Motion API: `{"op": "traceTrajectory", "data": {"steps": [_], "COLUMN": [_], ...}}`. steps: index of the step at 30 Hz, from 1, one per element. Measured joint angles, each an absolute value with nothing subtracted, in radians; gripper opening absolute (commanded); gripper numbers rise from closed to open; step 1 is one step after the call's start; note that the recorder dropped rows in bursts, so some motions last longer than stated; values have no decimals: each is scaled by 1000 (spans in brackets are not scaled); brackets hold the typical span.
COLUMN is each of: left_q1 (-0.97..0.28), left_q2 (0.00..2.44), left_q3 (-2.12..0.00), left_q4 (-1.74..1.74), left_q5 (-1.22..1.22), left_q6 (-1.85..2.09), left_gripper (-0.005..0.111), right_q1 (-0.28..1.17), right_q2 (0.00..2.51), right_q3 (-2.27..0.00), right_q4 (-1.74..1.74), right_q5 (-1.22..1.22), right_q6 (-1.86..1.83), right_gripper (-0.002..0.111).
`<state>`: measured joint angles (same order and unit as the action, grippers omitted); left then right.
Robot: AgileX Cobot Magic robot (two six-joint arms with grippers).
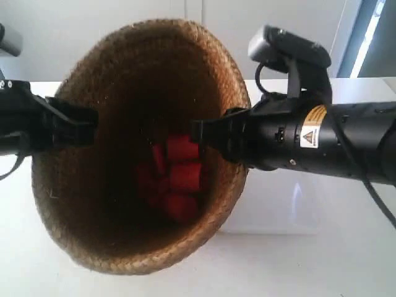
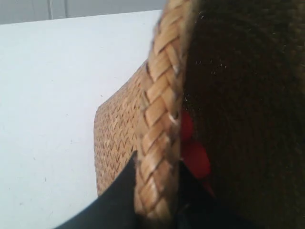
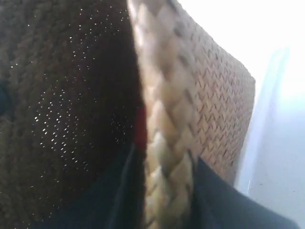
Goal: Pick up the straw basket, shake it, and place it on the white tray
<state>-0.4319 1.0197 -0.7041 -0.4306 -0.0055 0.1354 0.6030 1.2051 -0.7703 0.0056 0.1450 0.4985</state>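
Observation:
The straw basket [image 1: 117,80] hangs off the table, tipped so its dark mouth faces the exterior camera. Several red pieces [image 1: 183,172] lie inside against its lower wall. The gripper [image 1: 86,124] of the arm at the exterior view's left pinches one side of the braided rim, and the gripper [image 1: 201,133] of the arm at the exterior view's right pinches the opposite side. In the left wrist view my left gripper [image 2: 157,181] is shut on the basket's rim [image 2: 159,119], one finger inside and one outside. My right gripper [image 3: 167,167] clamps the rim [image 3: 162,95] the same way. The white tray [image 1: 278,210] lies on the table under the right-hand arm.
A white tabletop [image 1: 346,260] spreads beneath the basket. A camera housing [image 1: 288,49] sits on top of the right-hand arm. A pale wall and a bright window strip [image 1: 368,31] stand behind the table.

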Motion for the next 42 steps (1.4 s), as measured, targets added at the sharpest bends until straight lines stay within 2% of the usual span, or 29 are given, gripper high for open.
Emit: {"op": "traceTrajectory", "data": {"steps": [6, 32, 42], "left_q1": [-439, -443, -453], "left_q2": [962, 922, 855], "left_q3": [-730, -730, -755], "left_q4": [-428, -453, -452], "left_q5": [-35, -74, 9], "left_q6": [154, 173, 182], "left_gripper": [0, 0, 0], "right_q1": [610, 610, 639], "right_q2": [1152, 1150, 1086], "right_q3": [-793, -798, -838], "right_q4": [21, 0, 69], "right_q5": [114, 319, 346], "right_q6": [461, 289, 265], "right_gripper": [0, 0, 0]}}
